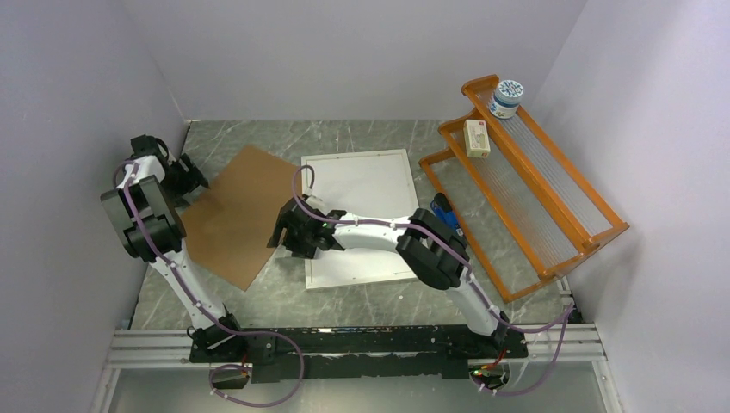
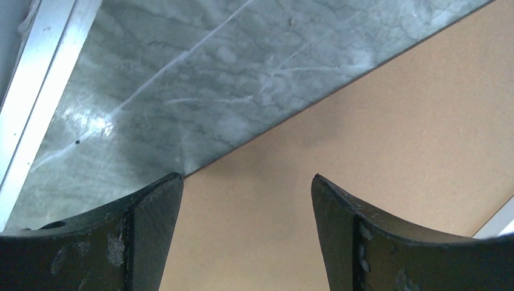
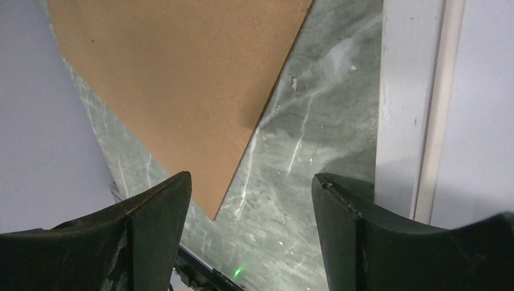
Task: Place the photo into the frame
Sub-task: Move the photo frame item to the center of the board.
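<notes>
Left gripper point(image 2: 245, 177) is held open over backing board point(image 2: 394, 151); right gripper point(image 3: 250, 176) is spread beside frame point(image 3: 406, 91). Nothing is gripped.

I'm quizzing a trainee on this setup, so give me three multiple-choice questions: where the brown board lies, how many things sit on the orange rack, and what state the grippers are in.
1. Where does the brown board lie?
A. Beside the frame, on the left arm's side
B. On top of the frame
C. On the rack

2. How many things sit on the orange rack?
A. One
B. Two
C. Four

3. What state are the left gripper and right gripper in?
A. Both shut
B. Left shut on the board
C. Both open, holding nothing

Answers:
1 A: the top view shows the board flat on the table next to the frame.
2 B: only a jar and a small box are there.
3 C: both wrist views show the fingers apart with nothing between them.
</notes>
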### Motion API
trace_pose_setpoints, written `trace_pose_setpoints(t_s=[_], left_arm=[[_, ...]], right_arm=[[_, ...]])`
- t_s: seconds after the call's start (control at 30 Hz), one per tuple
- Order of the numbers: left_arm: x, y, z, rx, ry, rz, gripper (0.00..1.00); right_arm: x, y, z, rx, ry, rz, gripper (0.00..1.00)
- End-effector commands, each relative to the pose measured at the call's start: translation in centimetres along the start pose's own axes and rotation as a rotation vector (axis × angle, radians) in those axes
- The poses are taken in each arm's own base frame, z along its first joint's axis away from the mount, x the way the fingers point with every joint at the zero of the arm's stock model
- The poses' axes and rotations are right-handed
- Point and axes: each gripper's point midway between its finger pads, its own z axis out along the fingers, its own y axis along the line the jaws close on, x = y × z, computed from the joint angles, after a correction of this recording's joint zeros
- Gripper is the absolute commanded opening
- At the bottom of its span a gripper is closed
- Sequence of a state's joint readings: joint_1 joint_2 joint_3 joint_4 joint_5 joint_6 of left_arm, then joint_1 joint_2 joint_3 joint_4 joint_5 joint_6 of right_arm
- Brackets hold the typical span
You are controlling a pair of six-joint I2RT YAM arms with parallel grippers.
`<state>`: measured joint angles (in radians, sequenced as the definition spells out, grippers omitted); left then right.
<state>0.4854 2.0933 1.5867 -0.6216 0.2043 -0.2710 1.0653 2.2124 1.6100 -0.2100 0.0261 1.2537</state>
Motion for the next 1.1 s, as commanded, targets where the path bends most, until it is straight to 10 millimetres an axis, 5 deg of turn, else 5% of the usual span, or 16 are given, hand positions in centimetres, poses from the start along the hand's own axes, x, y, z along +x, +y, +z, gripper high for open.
trace_pose_setpoints(t_s=[0.0, 0.3, 0.5, 0.73, 0.9, 1.07], left_arm=[[-1.3, -0.7, 0.6, 0.071, -0.071, 0.044, 0.83], [1.3, 0.3, 2.4, 0.035, 0.042, -0.011, 0.81], [5.1, 3.1, 1.0, -0.150, 0.218, -0.104, 0.81], [8.2, 2.8, -0.9, -0.153, 0.263, -0.169, 0.80], [9.3, 3.2, -2.8, -0.184, 0.256, -0.172, 0.80], [11.3, 3.6, -3.7, -0.207, 0.280, -0.195, 0.82]], right_arm=[[-1.1, 0.3, 0.6, 0.010, -0.026, 0.021, 0.76], [-2.8, -1.8, 1.7, 0.058, -0.025, 0.020, 0.76], [-5.6, -3.4, 2.5, 0.135, -0.074, -0.053, 0.76], [-8.6, -5.8, 3.1, 0.197, -0.110, -0.055, 0.76], [-8.1, -5.4, 4.3, 0.127, -0.024, -0.100, 0.76], [-6.6, -3.0, 5.1, -0.027, 0.062, -0.193, 0.76]])
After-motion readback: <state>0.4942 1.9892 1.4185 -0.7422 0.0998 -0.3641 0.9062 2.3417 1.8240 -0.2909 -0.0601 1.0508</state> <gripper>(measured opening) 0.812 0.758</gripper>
